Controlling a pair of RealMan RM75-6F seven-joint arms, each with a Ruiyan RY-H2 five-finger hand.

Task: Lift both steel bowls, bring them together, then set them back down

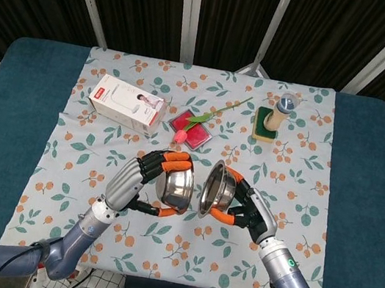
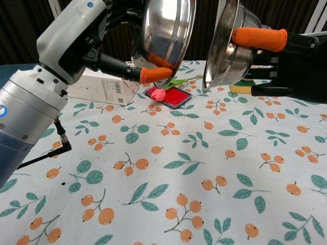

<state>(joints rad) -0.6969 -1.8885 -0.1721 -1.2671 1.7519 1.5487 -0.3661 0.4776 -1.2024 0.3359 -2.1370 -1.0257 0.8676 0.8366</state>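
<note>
Two bowls aloft, slightly apart
Left hand (image 1: 142, 181) gripped one bowl (image 1: 177, 186); right hand (image 1: 248, 210) gripped the other bowl (image 1: 216, 189), mid-frame.

We see two bowls of polished steel, the left bowl (image 1: 179, 184) and the right bowl (image 1: 216, 187), both smooth and mirror-bright. The left hand (image 1: 143, 180) and right hand (image 1: 249, 210) show matt black and grey casing, with fingertips (image 2: 258, 36) capped in matt orange rubber. The counter (image 1: 14, 120) carries matt teal fabric under a printed cloth (image 1: 298, 178). The box (image 1: 126, 103) looks like smooth white card.
</note>
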